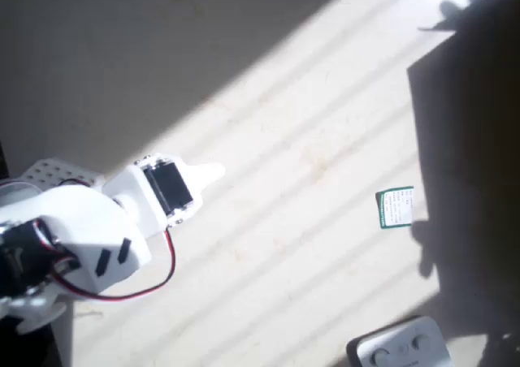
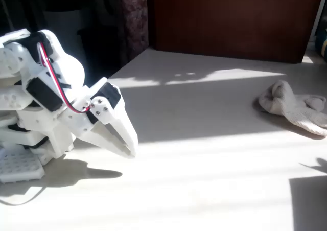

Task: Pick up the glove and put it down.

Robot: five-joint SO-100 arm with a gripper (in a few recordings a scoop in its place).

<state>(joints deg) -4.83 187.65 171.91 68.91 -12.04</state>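
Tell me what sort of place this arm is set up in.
Likely a room at home or a hobby desk: sunlight falls in stripes across a pale table, a dark wooden panel stands behind it, and a cream glove lies on it.

White arm sat folded at left of both views. Hand (image 2: pixel 129 148) pointed down-right in the fixed view, fingers together, tip low near the table, holding nothing.

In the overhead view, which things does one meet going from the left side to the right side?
The white arm → its gripper → the green-edged white card. The grey device with round buttons overlaps the card's span, so it is left out.
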